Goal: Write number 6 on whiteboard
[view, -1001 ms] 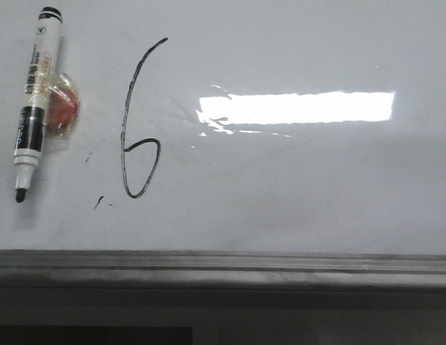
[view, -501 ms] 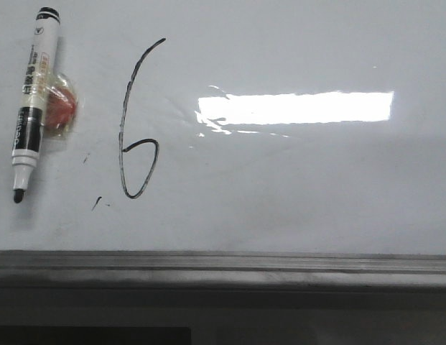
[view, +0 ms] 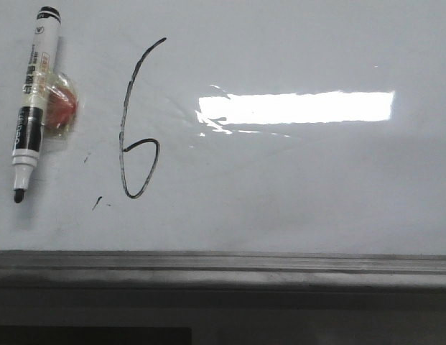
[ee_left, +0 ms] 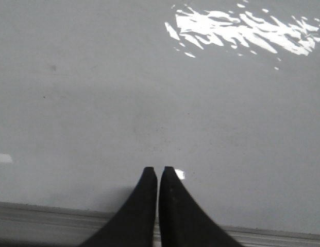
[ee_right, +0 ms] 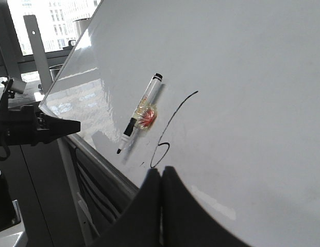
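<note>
while i watch the front feed, the number 6 (view: 134,122) sits on the whiteboard (view: 294,194), left of the bright light glare (view: 298,108), its stem leaning and its narrow loop low. just left of it a marker (view: 33,100) rests with a red blob (view: 61,108) taped to its side, tip down. i read the left gripper (ee_left: 158,171) as pressed together with nothing between its fingers, over bare board near the ledge (ee_left: 46,218). the right gripper (ee_right: 161,172) is likewise closed and empty, away from the marker.
</note>
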{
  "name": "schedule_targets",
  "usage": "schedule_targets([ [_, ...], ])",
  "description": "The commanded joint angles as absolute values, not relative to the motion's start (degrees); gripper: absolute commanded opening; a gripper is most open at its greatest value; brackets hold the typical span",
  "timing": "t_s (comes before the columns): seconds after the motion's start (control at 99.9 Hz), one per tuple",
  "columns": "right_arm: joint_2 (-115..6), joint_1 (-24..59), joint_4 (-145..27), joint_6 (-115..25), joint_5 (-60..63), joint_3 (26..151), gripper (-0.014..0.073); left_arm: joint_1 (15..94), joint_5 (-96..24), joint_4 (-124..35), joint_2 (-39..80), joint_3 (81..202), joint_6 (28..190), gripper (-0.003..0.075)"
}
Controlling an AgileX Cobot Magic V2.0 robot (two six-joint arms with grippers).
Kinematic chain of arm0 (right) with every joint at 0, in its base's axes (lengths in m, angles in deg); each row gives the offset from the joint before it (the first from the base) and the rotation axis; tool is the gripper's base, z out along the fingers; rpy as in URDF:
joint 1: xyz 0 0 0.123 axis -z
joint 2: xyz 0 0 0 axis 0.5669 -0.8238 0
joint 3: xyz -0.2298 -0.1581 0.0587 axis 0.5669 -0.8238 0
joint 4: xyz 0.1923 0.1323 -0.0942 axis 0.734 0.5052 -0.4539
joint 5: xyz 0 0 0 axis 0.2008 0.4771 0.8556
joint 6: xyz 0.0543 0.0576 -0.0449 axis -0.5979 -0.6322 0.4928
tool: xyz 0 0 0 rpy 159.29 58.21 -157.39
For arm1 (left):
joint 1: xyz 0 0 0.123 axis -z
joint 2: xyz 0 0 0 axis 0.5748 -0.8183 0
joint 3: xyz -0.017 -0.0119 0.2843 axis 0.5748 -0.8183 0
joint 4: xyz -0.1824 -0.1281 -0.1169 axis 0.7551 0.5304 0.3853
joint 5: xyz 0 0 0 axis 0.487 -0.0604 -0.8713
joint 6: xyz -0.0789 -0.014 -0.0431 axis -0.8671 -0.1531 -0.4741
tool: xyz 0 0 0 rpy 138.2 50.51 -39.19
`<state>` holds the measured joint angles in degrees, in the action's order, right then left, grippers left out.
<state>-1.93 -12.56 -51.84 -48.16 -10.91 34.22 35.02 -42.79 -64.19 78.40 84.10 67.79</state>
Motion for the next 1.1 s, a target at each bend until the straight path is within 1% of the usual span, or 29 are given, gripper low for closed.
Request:
schedule_targets([
  [0.0, -2.4, -12.5, -52.2, -47.8, -15.4, 35.6, -0.0064, 35.0, -40.8, -64.1, 80.1, 81.6, 67.5, -0.0019],
  [0.371, -2.4, -12.3, -53.0, -47.0, -15.4, 35.6, -0.0064, 35.0, -40.8, -64.1, 80.1, 81.6, 67.5, -0.0019],
  [0.561, -2.4, -7.0, -54.4, -46.7, -16.3, 35.6, -0.0064, 35.0, -40.8, -64.1, 80.1, 81.6, 67.5, -0.0019],
  [0.701, -2.4, 1.4, -54.9, -46.7, -16.3, 35.6, -0.0064, 35.0, -40.8, -64.1, 80.1, 81.6, 67.5, -0.0019],
  [0.901, -2.4, 19.0, -57.8, -47.3, -15.7, 35.5, -0.0064, 35.0, -40.8, -64.1, 80.1, 81.6, 67.5, -0.0019],
  [0.971, -2.4, 24.1, -63.5, -52.2, -15.3, 35.5, -0.0064, 35.0, -40.8, -64.1, 80.1, 81.6, 67.5, -0.0019],
  [1.011, -2.4, 26.5, -68.6, -56.4, -15.3, 35.5, -0.0064, 35.0, -40.8, -64.1, 80.1, 81.6, 67.5, -0.0019],
  [1.031, -2.4, 28.3, -71.7, -60.9, -15.2, 35.5, -0.0064, 35.0, -40.8, -64.1, 80.1, 81.6, 67.5, -0.0019],
  [1.092, -2.4, 31.0, -75.4, -65.3, -15.2, 35.5, -0.0064, 35.0, -40.8, -64.1, 80.1, 81.6, 67.5, -0.0019],
])
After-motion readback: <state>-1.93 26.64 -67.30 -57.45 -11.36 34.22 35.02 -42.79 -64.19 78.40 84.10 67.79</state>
